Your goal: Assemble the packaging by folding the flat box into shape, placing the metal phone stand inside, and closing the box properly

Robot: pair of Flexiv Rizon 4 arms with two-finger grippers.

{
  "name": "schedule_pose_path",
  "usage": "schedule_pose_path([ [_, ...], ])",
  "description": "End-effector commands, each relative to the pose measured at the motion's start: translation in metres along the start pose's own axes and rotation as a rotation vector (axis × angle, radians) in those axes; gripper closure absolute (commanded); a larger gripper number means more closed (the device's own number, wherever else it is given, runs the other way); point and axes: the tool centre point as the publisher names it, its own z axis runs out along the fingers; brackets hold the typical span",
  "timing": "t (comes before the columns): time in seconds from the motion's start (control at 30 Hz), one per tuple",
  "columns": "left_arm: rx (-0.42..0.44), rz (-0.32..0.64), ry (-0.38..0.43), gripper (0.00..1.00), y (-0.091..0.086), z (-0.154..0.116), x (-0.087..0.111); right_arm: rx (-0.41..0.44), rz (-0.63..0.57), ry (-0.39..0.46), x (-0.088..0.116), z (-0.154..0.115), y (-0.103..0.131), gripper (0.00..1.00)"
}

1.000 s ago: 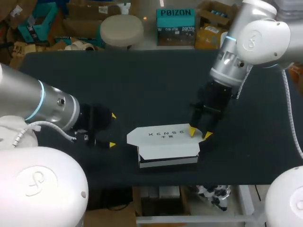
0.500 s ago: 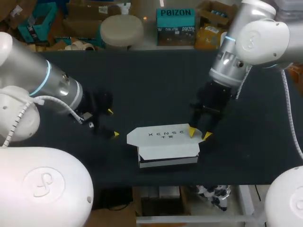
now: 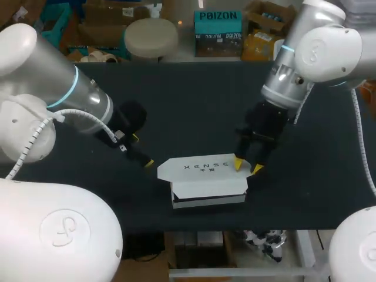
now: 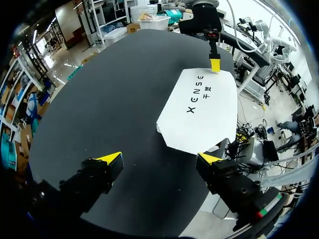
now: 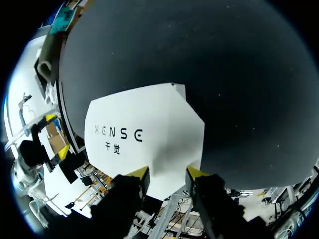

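Box sits low in the middle of the head view, near the front edge of the black table. Its long axis runs left to right across the frame. The printed white lid lies over the top, but a dark gap shows under its front edge, so it doesn't look tucked in yet. No way to see if the phone stand is inside, the lid covers everything.

The right gripper comes down from the upper right and sits right at the box's right end, touching the lid edge. The right wrist view shows the same thing, with the lid's end directly under that gripper. Whether it's pinching the flap or just pressing on it honestly can't be told from these shots.

The left gripper is spread wide with nothing in it, just off the box's left end, close but not touching. From its own wrist camera the gripper has the lid ahead of it, nearer one finger than the other.

So the key bit is that the box lies to the right of the left gripper, end-on to it, with the right arm already pinning the far end. Probably the left one needs to come in along that long axis to deal with the left flap.
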Motion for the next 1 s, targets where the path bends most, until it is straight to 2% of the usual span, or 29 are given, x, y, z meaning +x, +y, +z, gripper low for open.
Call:
schedule_pose_path([
  [0.03, -0.179, -0.249, 0.117, 0.0, -0.016, 0.006, -0.005, -0.008, 0.002, 0.007, -0.003, 0.002, -0.003, 0.51],
  [0.07, -0.185, -0.331, 0.164, 0.0, -0.02, 0.007, -0.007, -0.007, 0.003, 0.009, -0.003, 0.002, -0.003, 0.51],
  [0.1, -0.192, -0.376, 0.167, 0.0, -0.021, 0.008, -0.008, -0.007, 0.003, 0.01, -0.003, 0.002, -0.003, 0.51],
  [0.17, -0.207, -0.521, 0.224, 0.0, -0.022, 0.009, -0.013, -0.008, 0.0, 0.015, -0.002, 0.003, -0.002, 0.51],
  [0.2, -0.229, -0.592, 0.212, 0.0, -0.023, 0.009, -0.014, -0.009, -0.002, 0.017, -0.002, 0.004, -0.002, 0.51],
  [0.23, -0.263, -0.715, 0.152, 0.0, -0.024, 0.011, -0.016, -0.011, -0.006, 0.02, -0.002, 0.004, -0.002, 0.51],
  [0.6, -0.263, -0.715, 0.152, 0.0, -0.024, 0.011, -0.016, -0.036, -0.024, 0.057, -0.004, 0.007, 0.001, 0.52],
  [0.67, -0.255, -0.807, 0.205, 0.0, -0.027, 0.012, -0.018, -0.042, -0.027, 0.064, -0.005, 0.008, 0.001, 0.53],
  [0.87, -0.256, -1.13, 0.239, 0.0, -0.029, 0.028, -0.01, -0.055, -0.033, 0.073, -0.006, 0.009, 0.001, 0.52],
  [0.9, -0.244, -1.199, 0.228, 0.0, -0.03, 0.029, -0.009, -0.06, -0.033, 0.075, -0.006, 0.009, 0.001, 0.52],
  [0.93, -0.231, -1.252, 0.167, 0.0, -0.03, 0.03, -0.007, -0.061, -0.033, 0.076, -0.006, 0.009, 0.001, 0.52],
  [1.0, -0.231, -1.252, 0.167, 0.0, -0.03, 0.03, -0.007, -0.064, -0.033, 0.079, -0.007, 0.008, 0.001, 0.52],
])
